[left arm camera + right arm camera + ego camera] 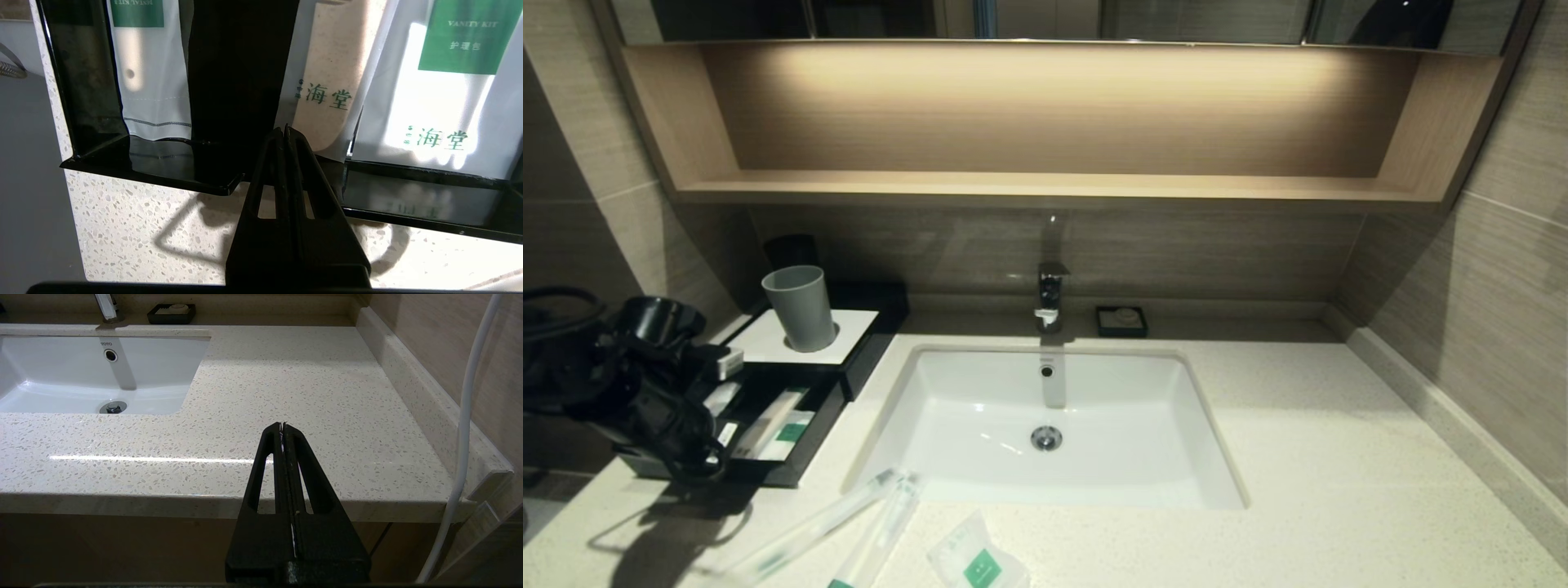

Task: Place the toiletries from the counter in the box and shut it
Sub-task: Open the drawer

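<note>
Two long clear-wrapped sticks with green ends point(821, 523) point(882, 535) lie side by side on the cream counter point(1339, 457) at its front, left of the middle. The flat sachet with a green square label point(976, 562) lies just right of them. The black box point(768, 336) with a white top stands at the left, its drawer point(796, 457) pulled out toward me. My left gripper point(284, 130) is shut and empty, its tips at the notch in the drawer's front rim point(163, 179); it also shows in the head view point(707, 465). My right gripper point(282, 425) is shut and empty.
Several white packets point(151, 81) point(449, 102) lie in the drawer. A grey cup point(799, 309) stands on the box top. The white sink point(1143, 392), faucet point(1049, 298) and black soap dish point(1121, 321) are behind. The right gripper hovers over the counter's front right edge point(367, 506).
</note>
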Motion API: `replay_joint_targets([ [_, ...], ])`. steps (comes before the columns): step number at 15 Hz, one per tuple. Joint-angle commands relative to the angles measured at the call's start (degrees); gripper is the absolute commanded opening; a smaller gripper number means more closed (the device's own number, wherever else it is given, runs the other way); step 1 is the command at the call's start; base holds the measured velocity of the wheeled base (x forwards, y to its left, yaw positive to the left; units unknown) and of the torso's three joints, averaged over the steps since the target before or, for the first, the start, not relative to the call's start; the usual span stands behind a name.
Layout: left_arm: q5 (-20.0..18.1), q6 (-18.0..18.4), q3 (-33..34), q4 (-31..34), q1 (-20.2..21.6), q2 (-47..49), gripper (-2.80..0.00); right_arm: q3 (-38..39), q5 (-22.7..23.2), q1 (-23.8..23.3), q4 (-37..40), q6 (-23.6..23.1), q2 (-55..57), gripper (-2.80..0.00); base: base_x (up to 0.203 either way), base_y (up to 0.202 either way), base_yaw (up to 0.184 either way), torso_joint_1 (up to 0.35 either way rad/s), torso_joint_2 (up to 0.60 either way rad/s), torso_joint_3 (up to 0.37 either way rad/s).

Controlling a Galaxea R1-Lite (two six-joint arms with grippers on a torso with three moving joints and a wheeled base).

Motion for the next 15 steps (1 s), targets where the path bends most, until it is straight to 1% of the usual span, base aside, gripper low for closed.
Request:
replay_joint_targets([
  [1,0.06,0.54,0.0,0.96,0.02,-0.7,-2.8,0.09,0.02,0.01,-0.03,-0.01,-0.09,-2.8,0.0,0.0,0.0,0.0,0.0,0.0],
  [5,0.06,1.64,0.08,3.31,0.02,-0.79,-2.8,0.0,0.02,0.01,-0.03,-0.01,-0.09,-2.8,0.0,0.0,0.0,0.0,0.0,0.0],
  [13,0.06,1.79,0.61,6.15,0.02,-3.29,-2.8,0.09,0.02,0.01,-0.03,-0.01,-0.09,-2.8,0.0,0.0,0.0,0.0,0.0,0.0],
  [15,0.06,2.53,0.61,7.41,0.02,-3.6,-2.8,0.09,0.02,0.01,-0.03,-0.01,-0.09,-2.8,0.0,0.0,0.0,0.0,0.0,0.0],
])
